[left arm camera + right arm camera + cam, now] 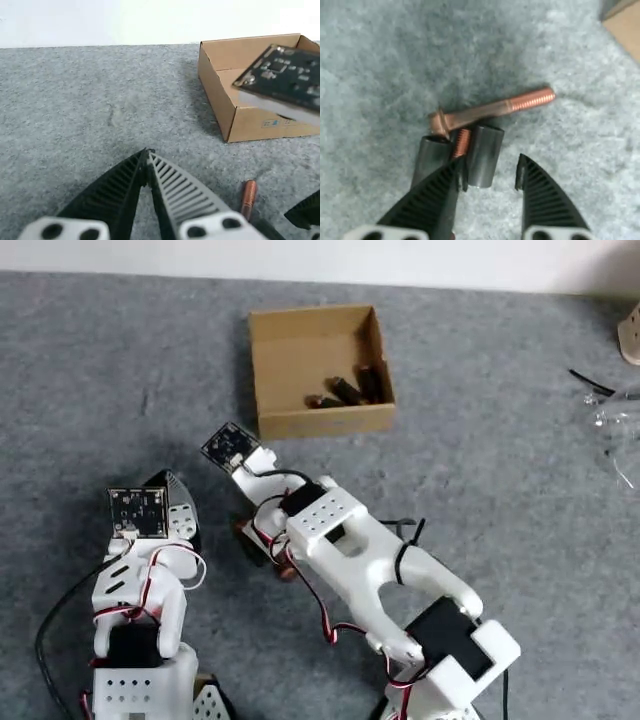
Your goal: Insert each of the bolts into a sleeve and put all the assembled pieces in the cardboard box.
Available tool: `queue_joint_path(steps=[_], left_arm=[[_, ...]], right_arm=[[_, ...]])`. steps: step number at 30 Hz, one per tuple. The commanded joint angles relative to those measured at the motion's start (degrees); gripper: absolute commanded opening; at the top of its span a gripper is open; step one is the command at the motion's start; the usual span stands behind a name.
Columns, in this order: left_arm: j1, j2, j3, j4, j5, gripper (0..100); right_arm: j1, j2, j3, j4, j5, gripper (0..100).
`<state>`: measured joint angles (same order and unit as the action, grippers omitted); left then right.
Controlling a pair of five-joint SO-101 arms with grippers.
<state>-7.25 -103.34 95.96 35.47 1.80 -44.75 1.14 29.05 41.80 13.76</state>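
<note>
Two dark, smooth metal sleeves (484, 155) lie side by side on the grey mat (395, 60) near the cardboard box (320, 422), with a copper bolt (461, 142) between them and a second bolt (490, 110) across their ends. The right gripper (490, 165), part open and empty, straddles one sleeve. Closing could pinch the middle bolt too, or roll the sleeve away. The left gripper (147, 155) is closed and empty.

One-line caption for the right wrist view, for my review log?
Right gripper, jaws open, above a dark sleeve; a second sleeve beside it, a copper bolt lying just past both.
</note>
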Motion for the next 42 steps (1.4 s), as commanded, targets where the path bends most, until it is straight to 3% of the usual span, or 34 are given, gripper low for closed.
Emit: queue_joint_path(steps=[1, 18, 32, 38, 42], left_arm=[[-0.6, 0.0, 0.6, -1.2, -0.1, 2], [-0.6, 0.0, 0.6, -1.2, -0.1, 2], [-0.6, 0.0, 0.6, -1.2, -0.1, 2], [-0.6, 0.0, 0.6, -1.2, -0.1, 2], [-0.6, 0.0, 0.6, -1.2, -0.1, 2]], right_arm=[[-0.4, -0.4, -2.5, -1.5, 0.5, 14.2], [-0.3, 7.2, -5.1, -1.4, 0.5, 14.2], [5.3, 7.5, -5.9, -4.5, 0.4, 13.9], [5.3, 7.5, -5.9, -4.5, 0.4, 0.5], [5.3, 7.5, -5.8, -4.4, 0.7, 0.6]])
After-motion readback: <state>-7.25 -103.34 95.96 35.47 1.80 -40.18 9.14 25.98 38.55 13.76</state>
